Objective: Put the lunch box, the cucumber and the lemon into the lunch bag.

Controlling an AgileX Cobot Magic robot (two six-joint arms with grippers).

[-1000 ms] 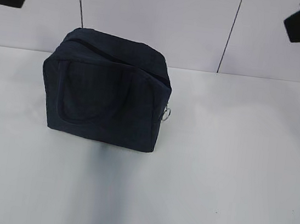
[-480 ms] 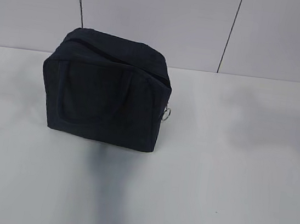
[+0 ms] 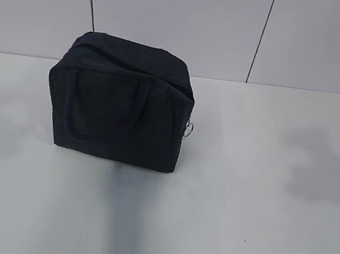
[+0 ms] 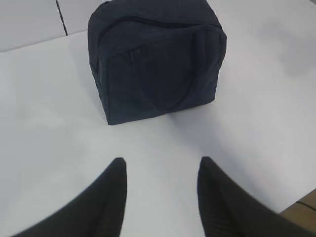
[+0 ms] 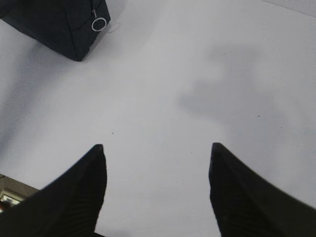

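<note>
The dark navy lunch bag (image 3: 120,101) stands upright on the white table, its top zipper undone and a silver ring pull (image 3: 189,128) hanging at its right end. The left wrist view shows the lunch bag (image 4: 155,61) ahead of my left gripper (image 4: 162,165), which is open and empty above bare table. My right gripper (image 5: 157,150) is open too, with nothing between its fingers; the lunch bag's corner (image 5: 59,22) and ring pull (image 5: 98,24) lie at its upper left. The lunch box, cucumber and lemon are out of view. Neither gripper shows in the exterior view.
The white table (image 3: 261,195) runs to a pale panelled wall (image 3: 233,29) at the back. Its near edge shows in the left wrist view (image 4: 301,202) and the right wrist view (image 5: 15,190). Soft arm shadows fall on the table at right.
Both arms, seen as dark shapes at the exterior view's top corners a second ago, have left that view. Their shadows have slid across the table. The lunch bag has not moved.
</note>
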